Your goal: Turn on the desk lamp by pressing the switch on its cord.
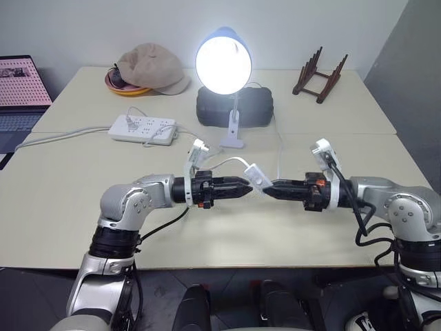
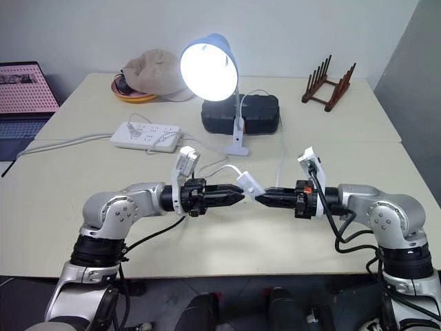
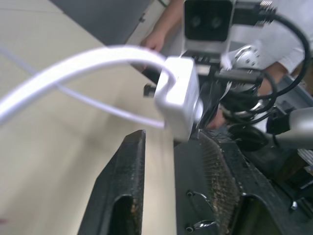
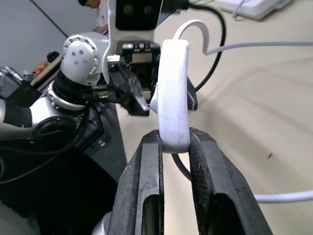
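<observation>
Nearest to us, we see the right gripper (image 4: 173, 142) clamped on one end of the switch (image 1: 260, 176), lifted clear of the bench (image 1: 207, 227). In the right wrist view its two black fingers (image 4: 146, 181) pinch the white oblong body between them. The left gripper (image 1: 247, 186) points in from the other side, its tip just beside the switch; in the left wrist view its fingers (image 3: 124, 181) stand apart, the switch just beyond their tips and not pinched between them. The cord (image 1: 231, 163) arcs out of the switch toward the left gripper and another thin white run trails back over the bench toward the lamp. Further back we find the desk lamp (image 1: 223, 63) upright on its white clip base, its bulb glowing bright. Beside it to the left lies a white power strip (image 1: 142, 128), and a black case (image 1: 256, 107) sits behind the lamp's stem. Farthest off rest a beige cap (image 1: 150, 67) on an orange dish (image 1: 127, 89), a wooden rack (image 1: 320, 74), and a laptop (image 1: 19, 96) at the left edge.
</observation>
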